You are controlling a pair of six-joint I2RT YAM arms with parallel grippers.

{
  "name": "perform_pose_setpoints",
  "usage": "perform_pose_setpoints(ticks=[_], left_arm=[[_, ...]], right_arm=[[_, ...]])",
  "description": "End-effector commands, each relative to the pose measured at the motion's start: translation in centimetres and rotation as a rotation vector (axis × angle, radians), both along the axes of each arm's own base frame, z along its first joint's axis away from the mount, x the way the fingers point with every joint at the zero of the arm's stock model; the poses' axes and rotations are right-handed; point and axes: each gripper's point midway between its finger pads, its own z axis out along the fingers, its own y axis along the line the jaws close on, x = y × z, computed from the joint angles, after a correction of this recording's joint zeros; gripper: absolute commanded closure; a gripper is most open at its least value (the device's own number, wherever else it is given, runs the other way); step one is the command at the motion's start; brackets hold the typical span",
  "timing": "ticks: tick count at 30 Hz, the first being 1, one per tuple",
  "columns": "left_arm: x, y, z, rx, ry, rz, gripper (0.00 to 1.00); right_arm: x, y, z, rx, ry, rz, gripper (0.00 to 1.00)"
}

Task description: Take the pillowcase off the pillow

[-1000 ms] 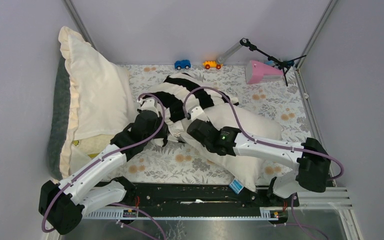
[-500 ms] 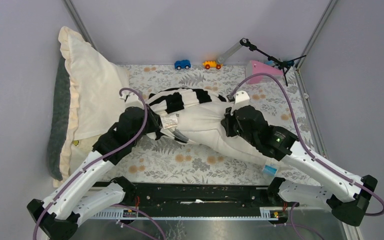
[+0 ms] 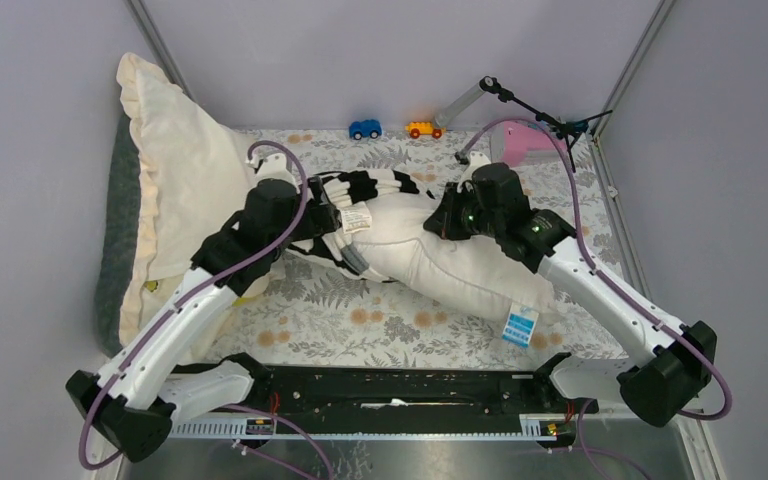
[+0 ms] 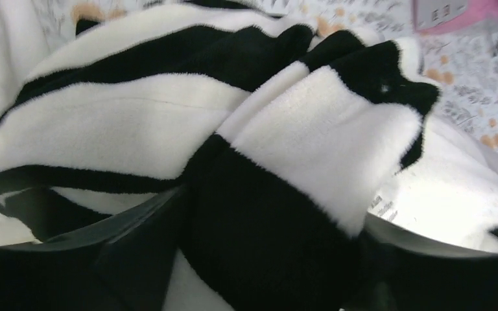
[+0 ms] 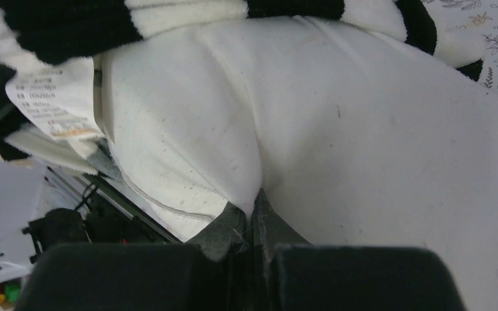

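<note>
The off-white pillow [image 3: 450,265] lies slantwise across the flowered table. The black-and-white striped pillowcase [image 3: 365,190] is bunched over its far left end only. My left gripper [image 3: 318,228] is pushed into that bunch. In the left wrist view, a thick fold of pillowcase [image 4: 279,162] lies between the wide-apart jaws of the left gripper [image 4: 269,210]. My right gripper [image 3: 442,222] sits on the pillow's upper side. In the right wrist view, the right gripper [image 5: 254,204] is shut on a pinched ridge of the pillow [image 5: 363,129]. A white care label [image 5: 52,97] hangs by the stripes.
A cream ruffled pillow with grey backing [image 3: 175,180] leans against the left wall. A blue toy car [image 3: 365,129], an orange toy car [image 3: 423,129], a pink object [image 3: 525,145] and a small stand [image 3: 540,115] line the back. A blue tag [image 3: 520,326] hangs off the pillow's near end.
My left jaws have gone from closed on the striped fabric to wide apart. Both grippers have shifted toward the back, and the right gripper has turned.
</note>
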Motion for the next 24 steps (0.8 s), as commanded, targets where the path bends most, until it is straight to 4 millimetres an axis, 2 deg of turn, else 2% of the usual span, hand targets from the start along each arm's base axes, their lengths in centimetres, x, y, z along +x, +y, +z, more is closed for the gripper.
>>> perform_pose_setpoints(ticks=[1,5,7,9,13,17,24], left_arm=[[-1.2,0.1,5.8,-0.146,-0.2,-0.034,0.11],[-3.7,-0.7,6.5,-0.278,-0.225,-0.106,0.03],[-4.9,-1.8,5.8,-0.369,-0.213,-0.154,0.01],[-5.6,-2.9,4.0,-0.446,-0.183,-0.187,0.01],[-6.0,-4.4,0.3,-0.543,-0.143,-0.204,0.03],[-5.8,-5.7,-2.8,-0.556,-0.144,-0.179,0.05],[-5.3,-8.9,-4.6,-0.538,-0.188,-0.249,0.01]], right_arm=[[3.8,1.0,4.8,0.224,-0.063,-0.07,1.0],[5.6,1.4,4.8,0.249,-0.053,-0.087,1.0],[6.4,1.6,4.8,0.248,-0.053,-0.094,1.0],[7.0,1.6,4.7,0.246,-0.053,-0.098,1.0],[7.5,1.8,4.6,0.251,-0.049,-0.092,1.0],[7.3,1.9,4.5,0.259,-0.047,-0.086,1.0],[6.9,1.9,4.3,0.268,-0.041,-0.077,1.0]])
